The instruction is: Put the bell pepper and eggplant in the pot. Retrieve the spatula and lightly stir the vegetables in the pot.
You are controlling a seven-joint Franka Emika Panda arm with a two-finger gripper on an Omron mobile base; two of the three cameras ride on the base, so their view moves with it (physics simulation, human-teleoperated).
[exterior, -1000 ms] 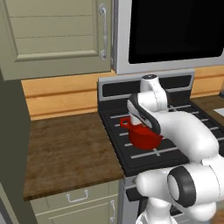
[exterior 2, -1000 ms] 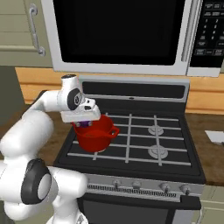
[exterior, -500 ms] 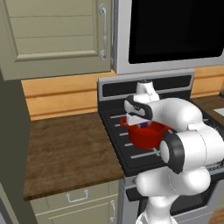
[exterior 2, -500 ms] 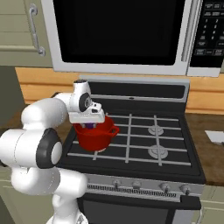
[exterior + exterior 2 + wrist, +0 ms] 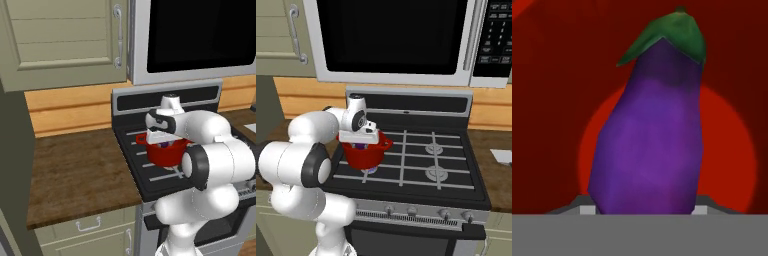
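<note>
Folding tightly back on itself above the stove (image 5: 421,165), the white arm points its hand (image 5: 359,145) straight down over the pot (image 5: 365,156), which sits on the front left burner. In the hand view the hand holds the eggplant (image 5: 652,130) between its tips, green cap away from the camera, with the pot's red inside behind it.

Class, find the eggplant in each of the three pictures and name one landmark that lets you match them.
Left base view: eggplant, a purple speck at the red pot mouth, right of centre.
Right base view: eggplant, under the tool, left of centre.
Hand view: eggplant, large, central.
Shared landmark: the red pot.
</note>
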